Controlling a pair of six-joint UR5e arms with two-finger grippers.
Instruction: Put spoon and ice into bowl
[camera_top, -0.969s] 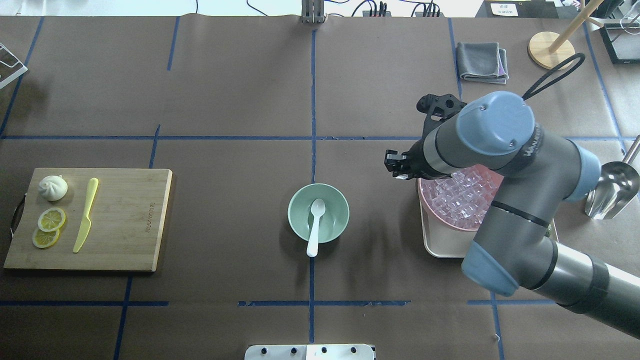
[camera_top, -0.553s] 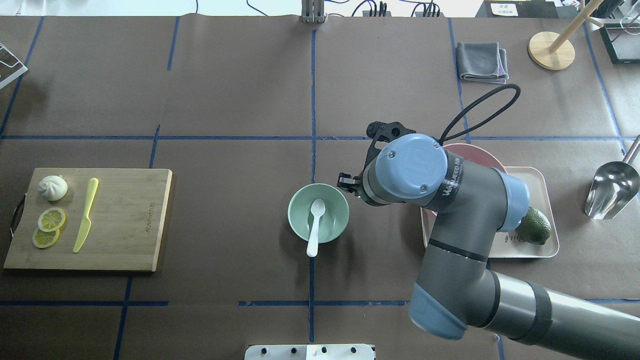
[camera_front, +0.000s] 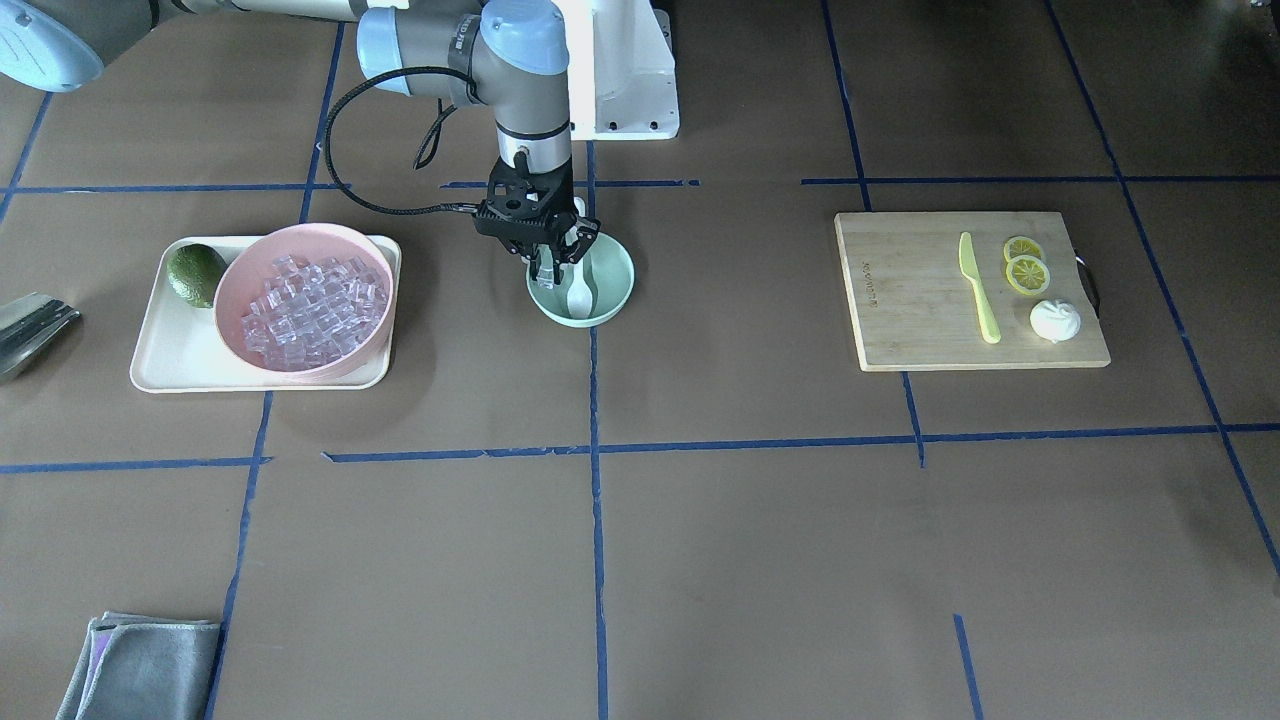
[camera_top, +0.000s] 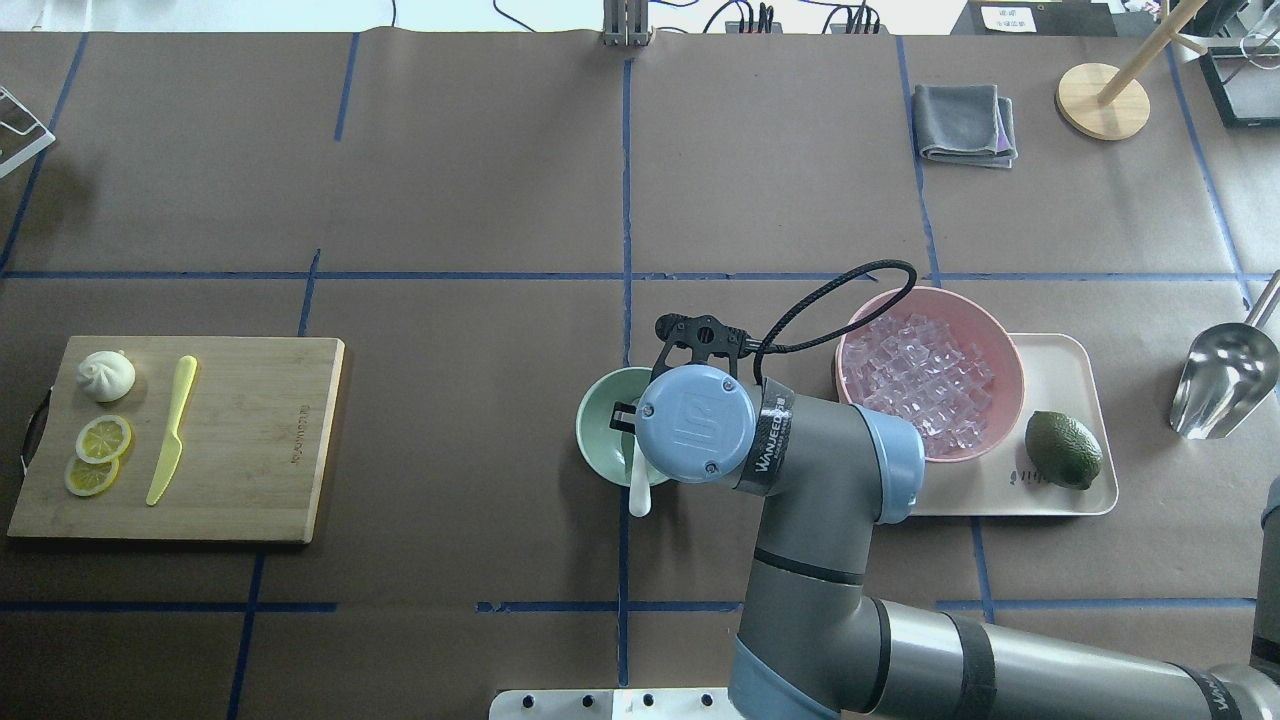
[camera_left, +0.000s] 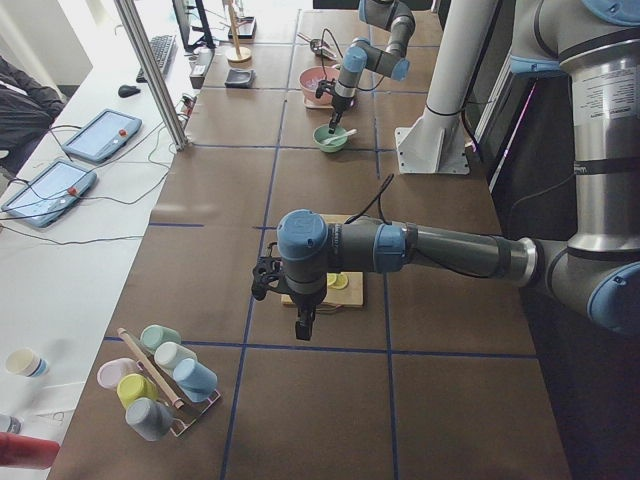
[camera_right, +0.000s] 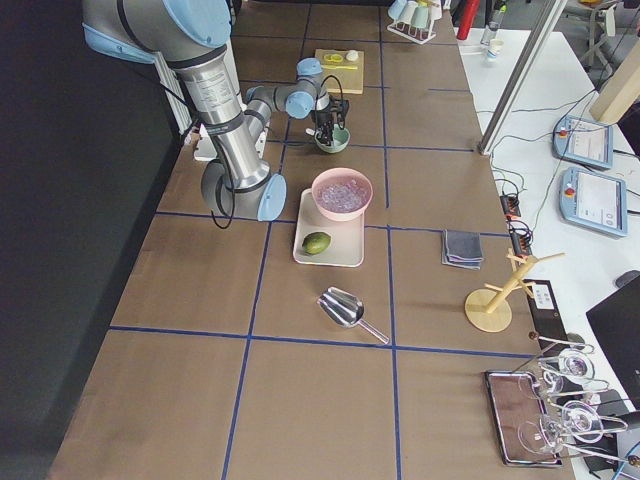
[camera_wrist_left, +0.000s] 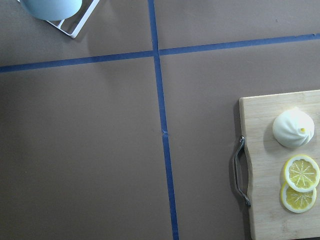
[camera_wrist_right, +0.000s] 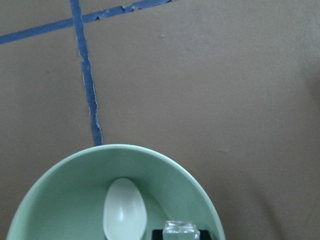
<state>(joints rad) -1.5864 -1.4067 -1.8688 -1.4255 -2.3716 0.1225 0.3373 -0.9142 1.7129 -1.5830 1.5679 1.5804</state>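
The mint-green bowl stands at the table's middle, with the white spoon lying in it, head down and handle over the rim. My right gripper hangs over the bowl's right part, shut on a clear ice cube just above the bowl's inside. In the overhead view my wrist hides the gripper and part of the bowl. Several more ice cubes fill the pink bowl. My left gripper shows only in the exterior left view; I cannot tell its state.
The pink bowl sits on a beige tray with an avocado. A metal scoop lies further right. A wooden board on the left bears a yellow-green knife, lemon slices and a bun. A grey cloth lies at the back right.
My right arm has swung left from over the pink bowl to over the mint-green bowl, uncovering the pink bowl and tray. The spoon's handle has shifted a little to the right; the bowl has not moved.
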